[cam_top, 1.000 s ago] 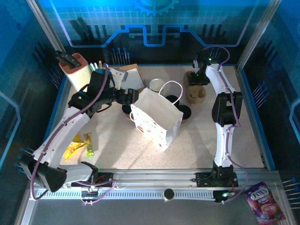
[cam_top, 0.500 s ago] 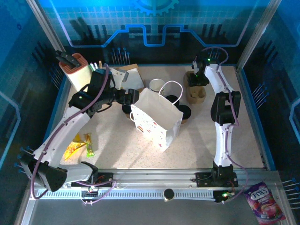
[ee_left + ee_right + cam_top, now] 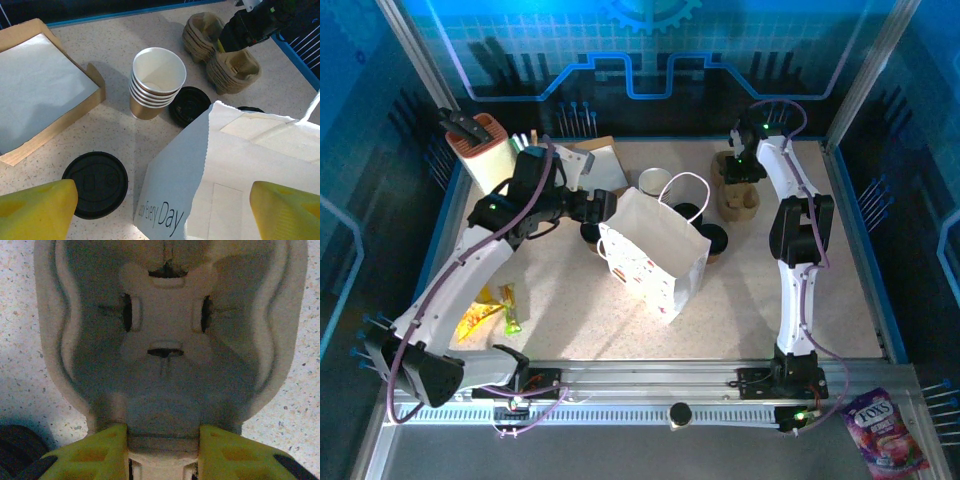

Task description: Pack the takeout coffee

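We held the left gripper (image 3: 165, 207), jaws spread wide, above the white printed paper bag (image 3: 240, 165); the right gripper (image 3: 162, 447) clamped the beige moulded-pulp cup carrier (image 3: 165, 345) by its rim.

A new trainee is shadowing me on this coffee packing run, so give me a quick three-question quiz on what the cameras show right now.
1. True or false: the top cup of the cup stack has a lid on it.
2. What sits between the fingers of the right tool? A) a bag handle B) the rim of the pulp cup carrier C) a black lid
3. Which tool hovers at the top edge of the white paper bag, and is it open or shut?

Key: 1 false, the top cup is uncovered. 2 B. 3 the left tool, open.
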{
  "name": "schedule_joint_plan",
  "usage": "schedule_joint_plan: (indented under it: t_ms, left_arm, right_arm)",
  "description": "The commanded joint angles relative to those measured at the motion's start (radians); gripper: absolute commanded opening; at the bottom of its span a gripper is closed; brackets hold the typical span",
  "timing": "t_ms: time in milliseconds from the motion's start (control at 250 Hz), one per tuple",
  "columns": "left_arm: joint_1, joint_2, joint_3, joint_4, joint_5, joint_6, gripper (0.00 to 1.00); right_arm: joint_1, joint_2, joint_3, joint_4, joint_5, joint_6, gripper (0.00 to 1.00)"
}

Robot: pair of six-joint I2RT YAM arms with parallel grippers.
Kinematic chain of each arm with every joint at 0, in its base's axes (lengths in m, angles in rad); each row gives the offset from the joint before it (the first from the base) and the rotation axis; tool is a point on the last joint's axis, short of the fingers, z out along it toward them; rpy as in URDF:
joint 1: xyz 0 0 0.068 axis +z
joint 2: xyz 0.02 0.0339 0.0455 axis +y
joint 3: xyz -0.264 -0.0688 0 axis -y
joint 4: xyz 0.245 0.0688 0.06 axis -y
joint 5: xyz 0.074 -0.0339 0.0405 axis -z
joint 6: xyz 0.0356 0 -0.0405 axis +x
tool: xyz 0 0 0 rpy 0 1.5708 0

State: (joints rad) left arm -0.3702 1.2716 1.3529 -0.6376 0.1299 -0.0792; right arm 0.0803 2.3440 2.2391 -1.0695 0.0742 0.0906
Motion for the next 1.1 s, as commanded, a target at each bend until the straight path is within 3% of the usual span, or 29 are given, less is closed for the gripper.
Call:
schedule_joint_plan:
  t_ms: [0,587,1099]
  left_arm:
    - [0.008,0.006,-0.007,0.013,0.031,0.005,0.9]
    - [0.009,0.002,0.002,0.009,0.046,-0.005,0.9]
    - [-0.031,0.085,0.129,-0.122,0.051,-0.065,0.89]
  right_arm:
    - [0.013,-0.01,0.049,-0.041,-0.008,-0.017,0.34]
    - [0.006,-0.158,0.086,-0.072,0.009,-0.024,0.32]
    - [0.02,-0.615,-0.165,0.084,-0.052,0.036,0.29]
